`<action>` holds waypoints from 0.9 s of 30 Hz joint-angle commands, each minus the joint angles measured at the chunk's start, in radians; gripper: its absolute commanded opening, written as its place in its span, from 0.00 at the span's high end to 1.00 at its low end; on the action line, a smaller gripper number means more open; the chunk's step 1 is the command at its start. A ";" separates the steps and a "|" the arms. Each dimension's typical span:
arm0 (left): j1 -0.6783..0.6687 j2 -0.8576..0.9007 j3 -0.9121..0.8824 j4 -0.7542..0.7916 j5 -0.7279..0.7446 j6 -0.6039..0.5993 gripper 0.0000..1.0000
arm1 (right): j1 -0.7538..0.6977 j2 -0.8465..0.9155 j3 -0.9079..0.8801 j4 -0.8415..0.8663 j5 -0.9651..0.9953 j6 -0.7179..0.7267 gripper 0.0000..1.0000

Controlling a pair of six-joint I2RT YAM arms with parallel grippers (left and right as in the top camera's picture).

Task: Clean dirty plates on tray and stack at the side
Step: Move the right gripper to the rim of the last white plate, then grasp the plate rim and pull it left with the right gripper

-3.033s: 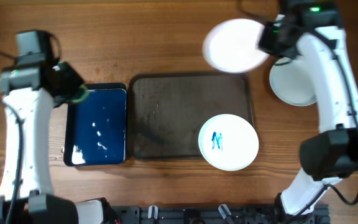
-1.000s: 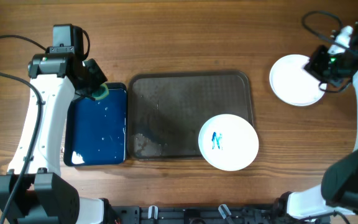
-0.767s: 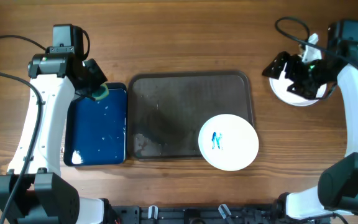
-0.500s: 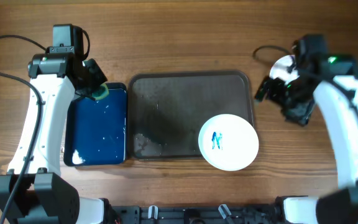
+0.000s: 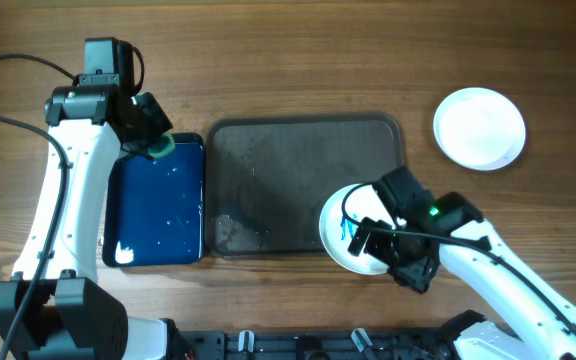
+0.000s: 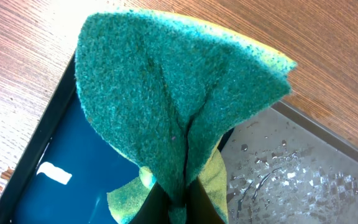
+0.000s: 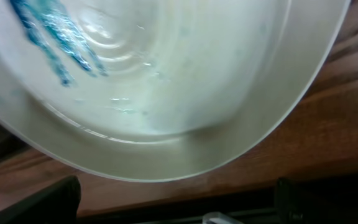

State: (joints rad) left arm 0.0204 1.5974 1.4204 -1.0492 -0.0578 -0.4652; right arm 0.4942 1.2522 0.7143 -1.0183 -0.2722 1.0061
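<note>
A white plate [image 5: 334,212] with a blue scribble [image 5: 348,226] lies over the front right corner of the dark grey tray [image 5: 268,180], partly overhanging the table. My right gripper [image 5: 380,248] hovers open just above this plate's near rim. In the right wrist view the plate [image 7: 185,87] fills the frame and the gripper [image 7: 176,208] has nothing between its spread fingers [image 7: 55,199]. A plain white plate [image 5: 480,128] rests on the wood at the back right. My left gripper [image 5: 153,140] is shut on a green cloth [image 6: 179,106] over the blue tray's far right corner.
A glossy blue tray [image 5: 153,205] holding water lies left of the grey tray. The grey tray's floor [image 6: 297,180] is wet. Cables trail at the far left behind the left arm. A black rail [image 5: 298,345] runs along the table's front edge.
My right arm has swung from the plain plate at the back right down to the scribbled plate, and its jaws have opened wide. The left arm and cloth have moved a little to the right.
</note>
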 commanded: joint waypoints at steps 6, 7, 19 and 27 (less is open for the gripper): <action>-0.003 0.002 0.018 0.006 -0.002 0.039 0.96 | 0.004 -0.013 -0.105 0.058 0.199 0.276 0.03; -0.003 0.002 0.018 0.006 -0.002 0.039 0.96 | 0.004 -0.013 -0.105 0.075 0.206 0.249 0.03; -0.003 0.002 0.018 -0.010 -0.003 0.039 0.96 | -0.035 -0.013 -0.105 0.138 0.366 0.278 0.33; -0.003 0.002 0.018 -0.010 -0.003 0.039 0.96 | -0.075 -0.013 -0.105 0.190 0.369 0.264 0.70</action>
State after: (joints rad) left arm 0.0204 1.5974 1.4204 -1.0588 -0.0578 -0.4465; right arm 0.4232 1.2507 0.6094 -0.8417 0.0727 1.2713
